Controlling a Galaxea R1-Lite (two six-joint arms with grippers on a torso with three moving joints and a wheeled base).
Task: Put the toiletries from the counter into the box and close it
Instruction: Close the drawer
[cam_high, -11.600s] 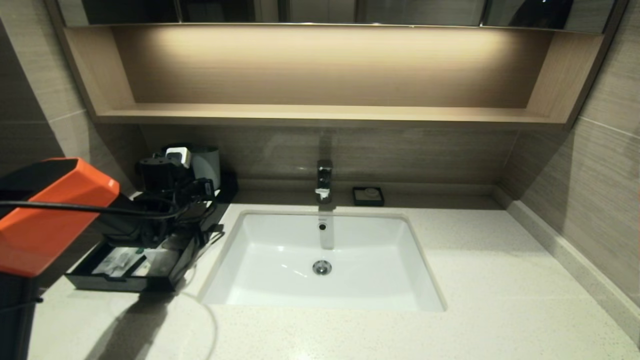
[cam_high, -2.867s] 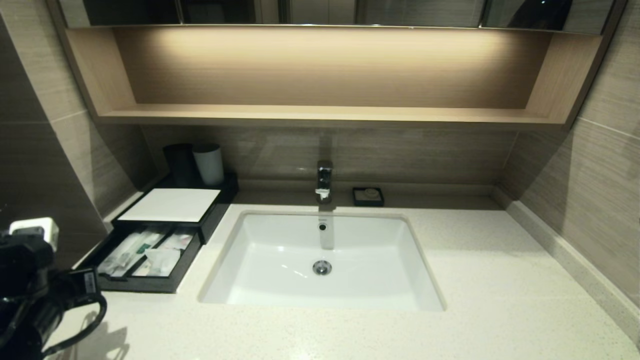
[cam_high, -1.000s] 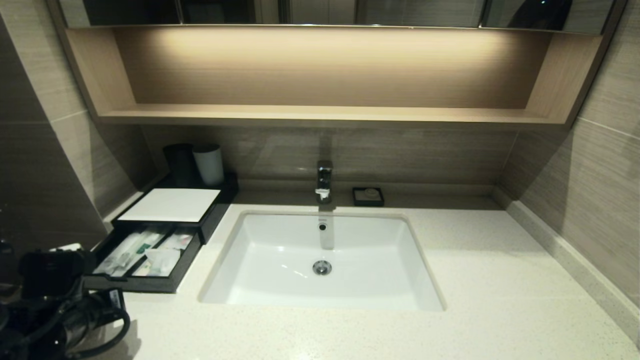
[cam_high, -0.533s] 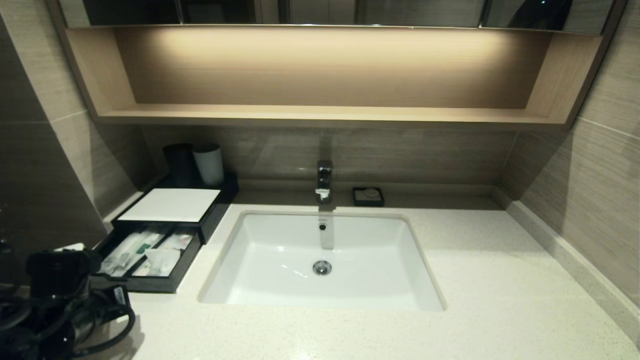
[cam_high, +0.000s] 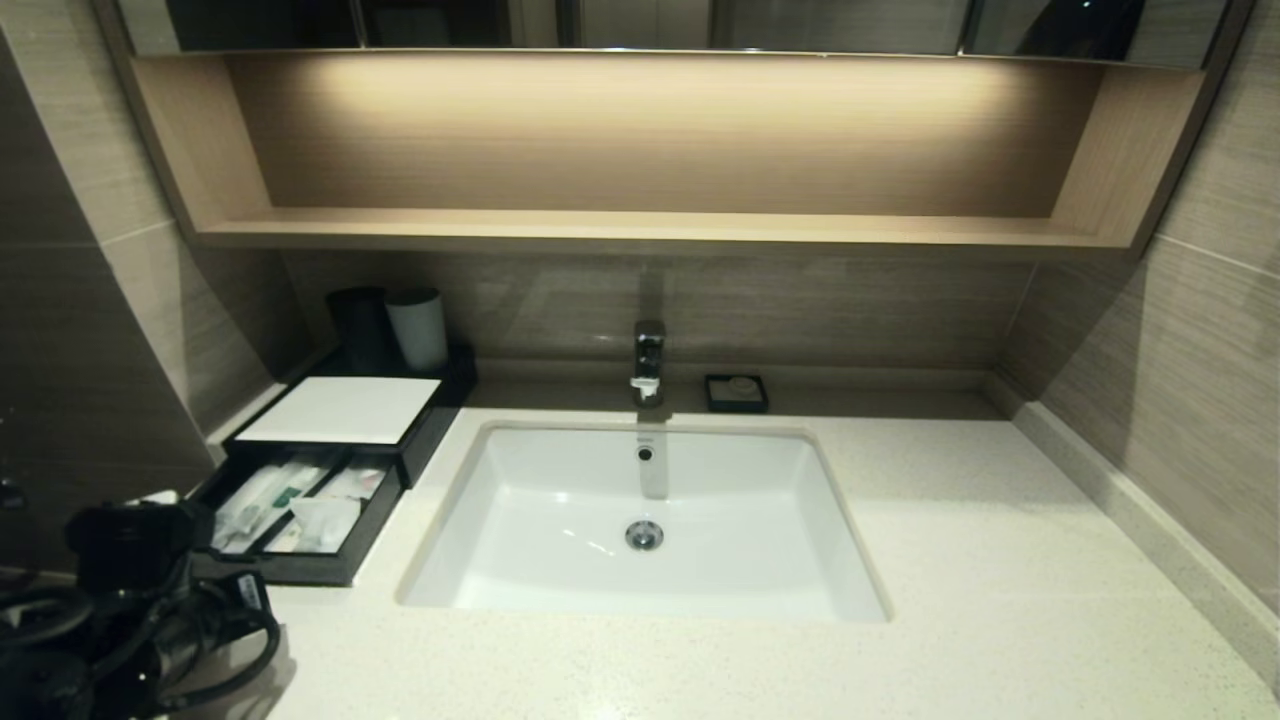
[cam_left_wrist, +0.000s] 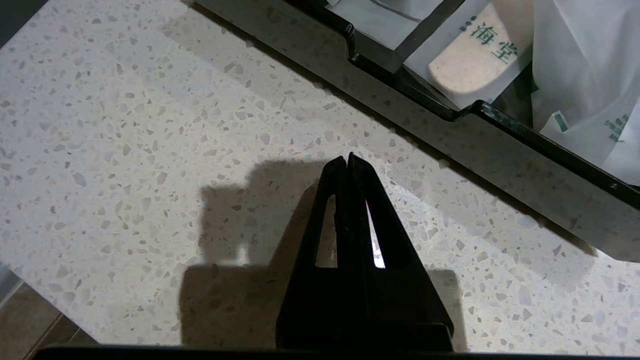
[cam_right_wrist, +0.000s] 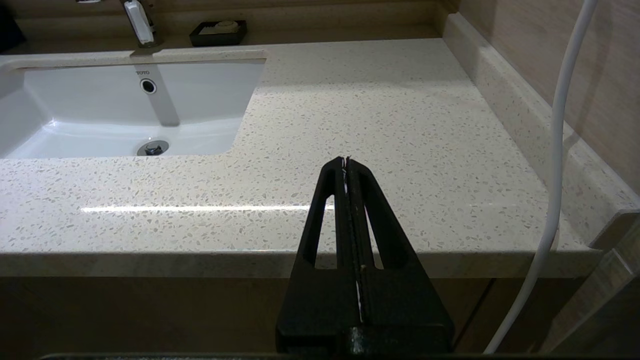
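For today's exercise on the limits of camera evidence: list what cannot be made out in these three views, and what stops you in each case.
- Drawer, head view: near-left corner hidden behind the left arm; packets too small to count.
- Left wrist view: drawer and packets cut off by the frame edge; left gripper shut above the counter, contact unclear.
- Right gripper: absent from head view.
- Soap dish: contents too small.

Both pincers (cam_left_wrist: 348, 159) (cam_right_wrist: 346, 160) closed, empty.

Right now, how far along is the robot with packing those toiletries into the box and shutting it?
Packing looks done: the toiletries lie in the box's open drawer. In hand: the left gripper, shut and empty, sits over the counter just before the drawer front. Left: pushing the drawer shut. The right gripper is parked, shut.
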